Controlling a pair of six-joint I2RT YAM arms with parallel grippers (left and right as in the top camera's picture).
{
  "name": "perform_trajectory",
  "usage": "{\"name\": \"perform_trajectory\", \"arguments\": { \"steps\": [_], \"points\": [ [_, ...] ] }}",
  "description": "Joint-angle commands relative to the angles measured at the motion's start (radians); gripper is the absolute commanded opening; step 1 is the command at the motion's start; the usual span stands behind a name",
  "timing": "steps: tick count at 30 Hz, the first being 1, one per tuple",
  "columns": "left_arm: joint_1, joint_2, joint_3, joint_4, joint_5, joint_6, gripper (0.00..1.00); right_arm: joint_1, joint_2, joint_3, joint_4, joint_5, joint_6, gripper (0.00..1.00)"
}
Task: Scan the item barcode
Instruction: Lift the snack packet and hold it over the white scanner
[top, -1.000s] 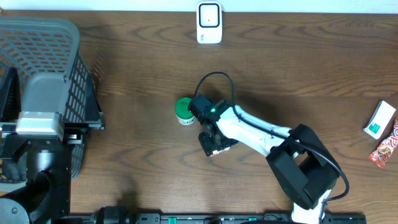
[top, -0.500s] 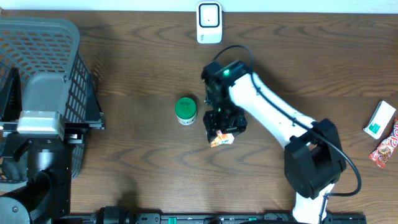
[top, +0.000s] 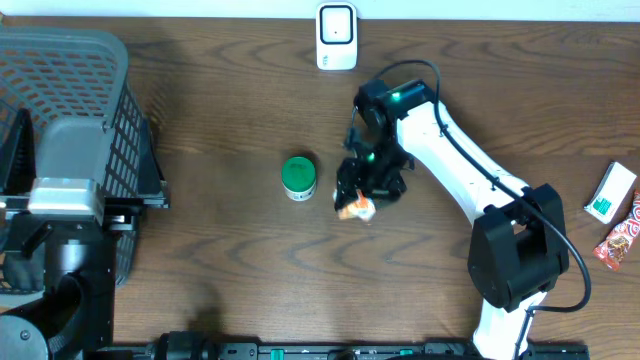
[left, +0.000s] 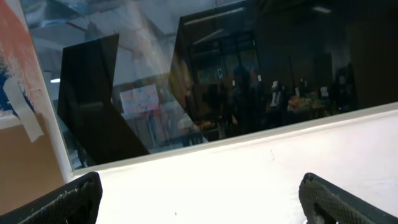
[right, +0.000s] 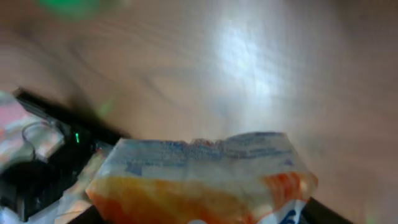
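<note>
The item is a soft orange-and-white packet (top: 355, 209), and my right gripper (top: 368, 187) is shut on it above the table's middle. In the right wrist view the packet (right: 199, 174) fills the space between the dark fingers at the bottom corners; no barcode shows on the blurred face. The white scanner (top: 337, 37) stands at the back edge, up and left of the packet. In the left wrist view my left gripper (left: 200, 190) is wide open, holding nothing, and faces a white surface and a dark window.
A green-lidded can (top: 298, 177) stands just left of the packet. The grey mesh basket (top: 90, 60) fills the far left beside the parked left arm. A white-and-green box (top: 610, 192) and a red wrapper (top: 622, 235) lie at the right edge.
The right arm has risen with the packet, and its wrist has turned. The left arm has not moved.
</note>
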Motion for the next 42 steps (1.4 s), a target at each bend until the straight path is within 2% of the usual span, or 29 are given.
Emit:
{"name": "perform_trajectory", "arguments": {
  "steps": [1,5,9,14,21,28,36,42],
  "points": [
    [-0.004,-0.008,0.003,-0.002,0.01,-0.013,0.99,-0.017,-0.005,0.051,0.142,0.037,-0.012,0.55],
    [-0.004,-0.008,0.003,-0.004,0.01,-0.013,0.99,-0.038,-0.005,0.084,0.406,0.083,-0.011,0.55],
    [-0.004,-0.008,0.003,-0.004,0.01,-0.013,0.99,-0.054,-0.005,0.085,0.635,0.224,-0.019,0.5],
    [-0.004,-0.008,0.003,0.001,0.011,-0.013,0.99,-0.058,0.027,0.085,0.9,0.417,-0.1,0.54],
    [-0.004,-0.008,0.003,0.0,0.011,-0.013,0.99,-0.084,0.176,0.098,1.244,0.458,-0.109,0.54],
    [-0.004,-0.008,0.003,-0.001,0.011,-0.014,0.99,-0.116,0.357,0.249,1.408,0.459,-0.109,0.52],
    [-0.004,-0.008,0.003,-0.008,0.014,-0.055,0.99,-0.127,0.563,0.493,1.447,0.459,-0.12,0.5],
    [-0.004,-0.007,0.003,-0.008,0.014,-0.055,0.99,-0.125,0.632,0.524,1.465,0.497,-0.136,0.5]
  ]
}}
